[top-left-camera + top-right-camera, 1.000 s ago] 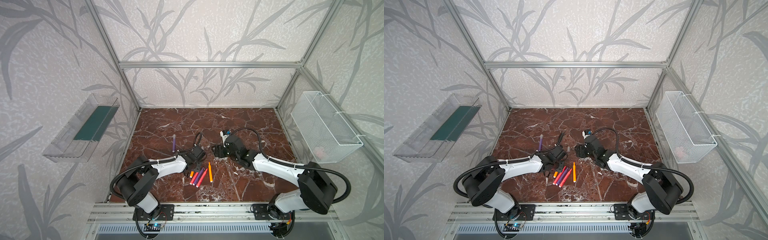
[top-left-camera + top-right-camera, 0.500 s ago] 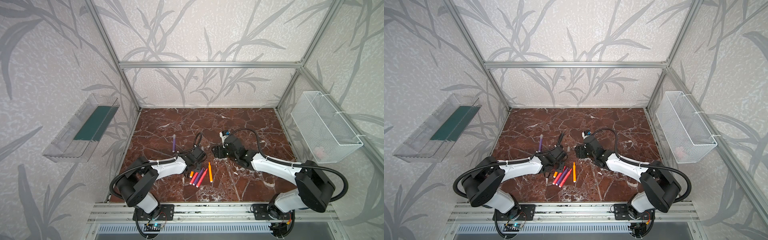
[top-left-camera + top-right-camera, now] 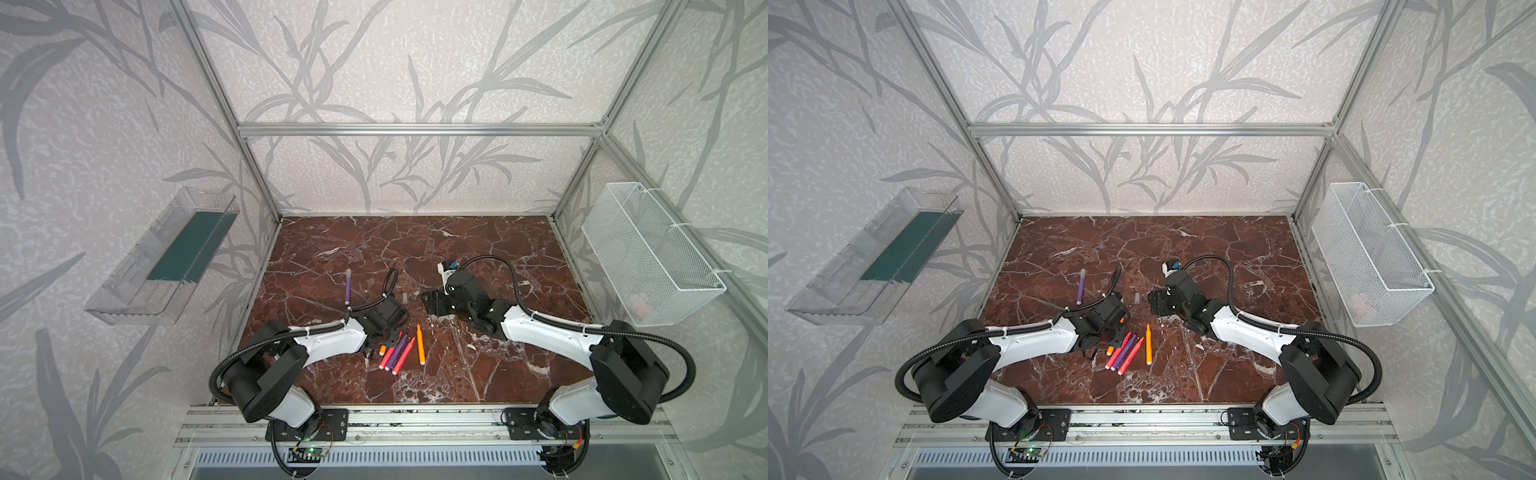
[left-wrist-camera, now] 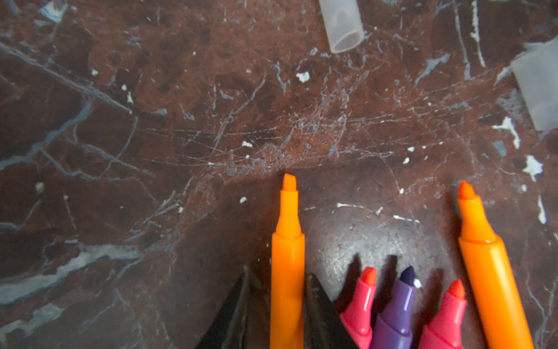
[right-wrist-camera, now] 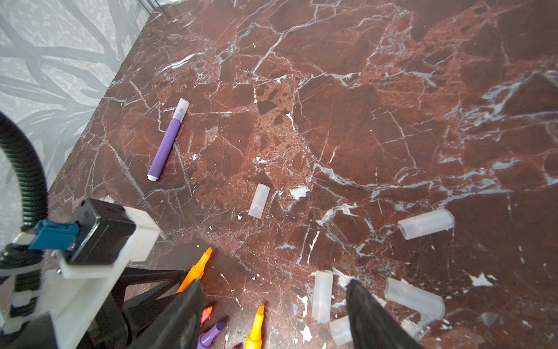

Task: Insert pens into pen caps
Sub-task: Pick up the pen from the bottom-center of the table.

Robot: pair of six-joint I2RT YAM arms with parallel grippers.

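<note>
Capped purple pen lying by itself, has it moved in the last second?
No. The capped purple pen lies at the same spot and angle against the table edge beside it as before.

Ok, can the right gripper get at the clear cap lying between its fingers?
Probably yes: the right gripper is open, and that cap lies unobstructed between its fingers. Another cap close beside it might get nudged.
</note>
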